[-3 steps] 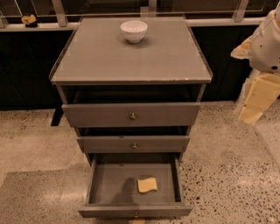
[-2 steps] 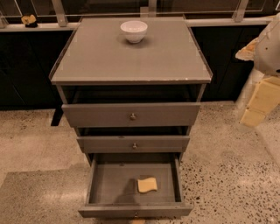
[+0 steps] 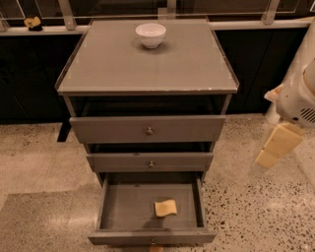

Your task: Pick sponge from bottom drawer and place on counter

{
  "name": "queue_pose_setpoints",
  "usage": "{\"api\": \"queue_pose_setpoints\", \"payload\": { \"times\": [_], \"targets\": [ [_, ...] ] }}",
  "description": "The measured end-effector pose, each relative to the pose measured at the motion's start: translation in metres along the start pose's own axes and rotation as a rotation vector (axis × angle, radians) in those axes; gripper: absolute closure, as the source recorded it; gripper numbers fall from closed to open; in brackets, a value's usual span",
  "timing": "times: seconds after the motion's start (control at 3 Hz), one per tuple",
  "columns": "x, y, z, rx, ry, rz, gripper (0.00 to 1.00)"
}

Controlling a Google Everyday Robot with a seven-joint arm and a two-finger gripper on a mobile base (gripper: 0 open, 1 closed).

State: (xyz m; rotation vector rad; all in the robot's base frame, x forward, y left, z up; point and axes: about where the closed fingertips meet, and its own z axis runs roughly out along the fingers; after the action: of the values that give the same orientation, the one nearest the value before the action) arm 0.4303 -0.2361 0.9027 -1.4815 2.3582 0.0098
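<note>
Bottom drawer point(image 3: 127, 206) open from above; gripper point(image 3: 278, 146) well right of it.

The setting is an indoor office-type or laboratory hall, not a home. The gripper point(image 3: 276, 146) hangs at the right edge of view. Left of it, a free-standing grey drawer cabinet point(image 3: 123, 129) stands on a speckled terrazzo floor point(image 3: 256, 216). Beyond it runs a glass railing with metal posts point(image 3: 67, 13).

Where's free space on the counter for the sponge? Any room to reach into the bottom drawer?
Counter: bare except back centre, where the white bowl sits; the front half is free. Bottom drawer: the sponge lies right of centre near the front; the left side is bare. Gripper hangs right of the cabinet, outside it.
</note>
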Motion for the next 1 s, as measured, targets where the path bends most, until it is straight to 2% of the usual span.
{"api": "queue_pose_setpoints", "payload": {
  "times": [0.33,0.67,1.0],
  "targets": [
    [0.001,0.006,0.061,-0.014,0.047,0.014,0.0],
    [0.002,0.012,0.12,0.015,0.123,-0.016,0.0],
    [0.006,0.005,0.176,0.019,0.186,-0.009,0.0]
  ]
}}
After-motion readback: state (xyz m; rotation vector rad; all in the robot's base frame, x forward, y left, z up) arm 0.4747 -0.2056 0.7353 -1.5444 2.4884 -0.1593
